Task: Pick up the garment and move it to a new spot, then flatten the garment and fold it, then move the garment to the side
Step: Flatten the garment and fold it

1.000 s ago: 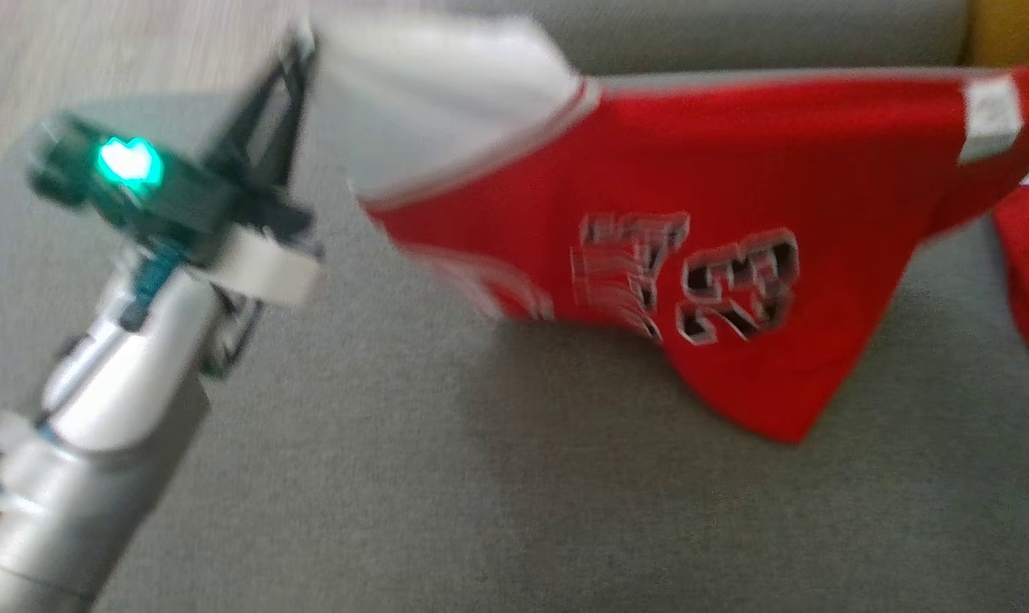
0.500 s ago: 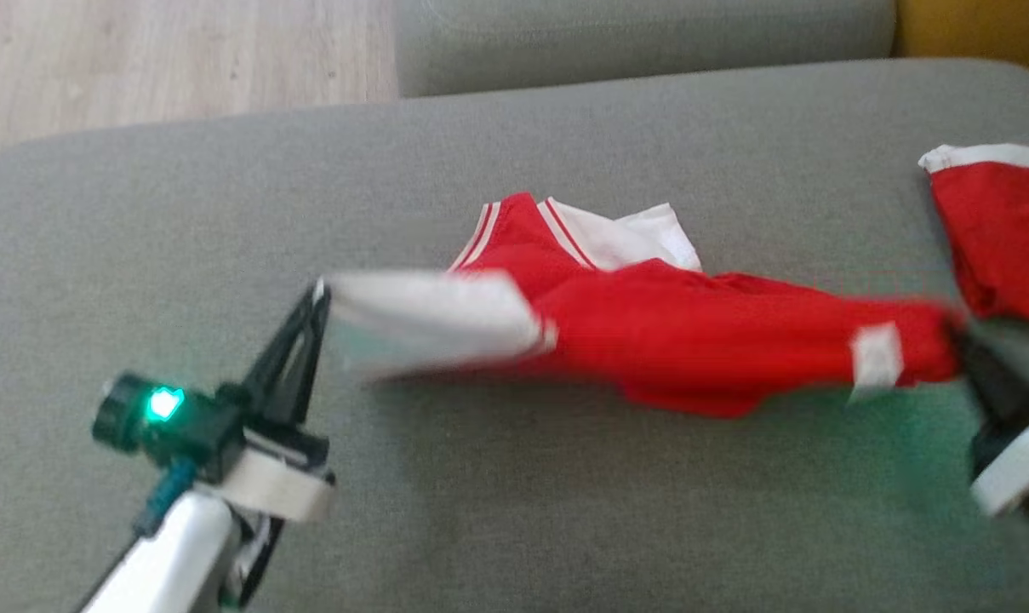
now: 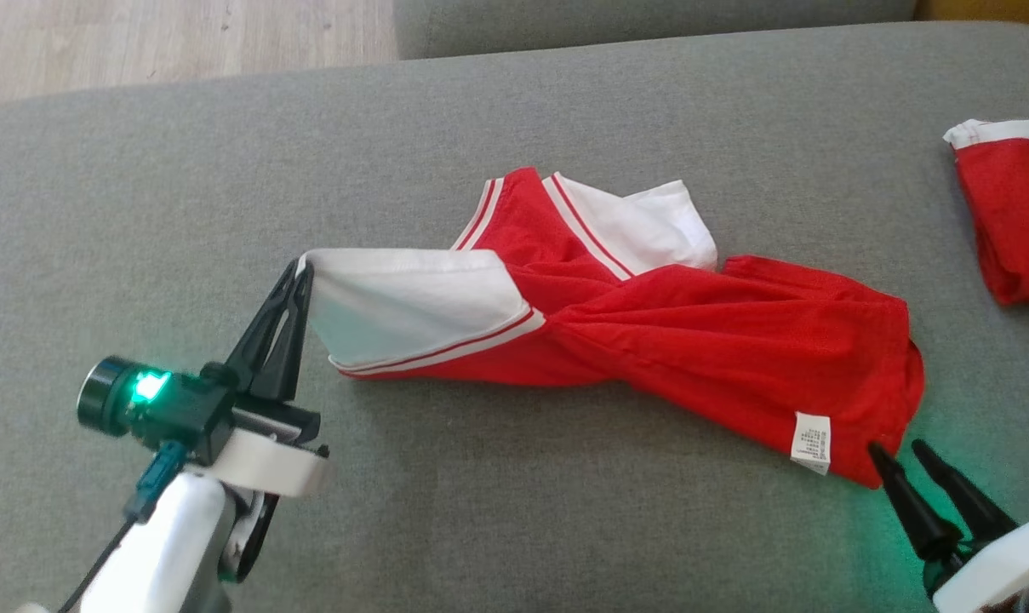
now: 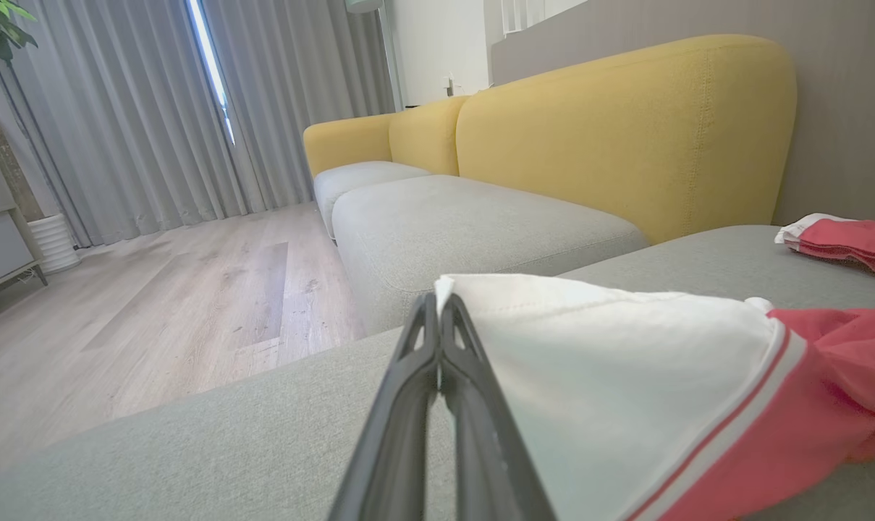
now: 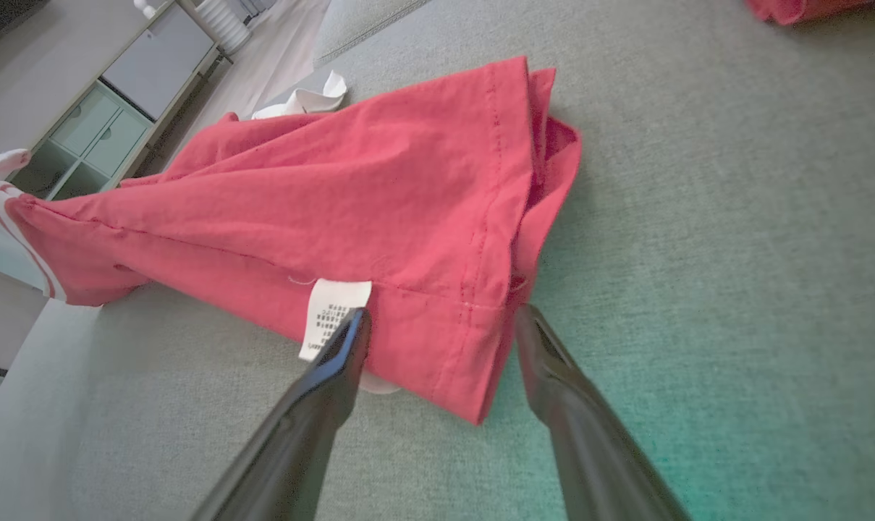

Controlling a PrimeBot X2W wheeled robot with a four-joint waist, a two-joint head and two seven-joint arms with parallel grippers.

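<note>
A red garment (image 3: 693,340) with white striped sleeves lies rumpled across the grey sofa seat (image 3: 497,511). My left gripper (image 3: 301,271) is shut on the edge of its white sleeve (image 3: 395,306), holding that end a little above the cushion; the left wrist view shows the sleeve (image 4: 611,362) pinched at my left gripper (image 4: 437,307). My right gripper (image 3: 897,447) stands open just off the garment's red hem corner. In the right wrist view, the garment's hem (image 5: 437,340) and its white label (image 5: 332,311) lie between and beyond the spread fingers of my right gripper (image 5: 441,318), untouched.
A second red piece with a white band (image 3: 1012,204) lies at the seat's far right. Wooden floor (image 3: 165,34) lies beyond the seat's left back edge, and another grey cushion (image 3: 633,21) runs behind. Yellow sofa backs (image 4: 625,130) rise in the left wrist view.
The garment, stretched in the air between both grippers a second ago, has come down onto the seat. My right gripper has opened and let go of the hem corner. The head camera has shifted.
</note>
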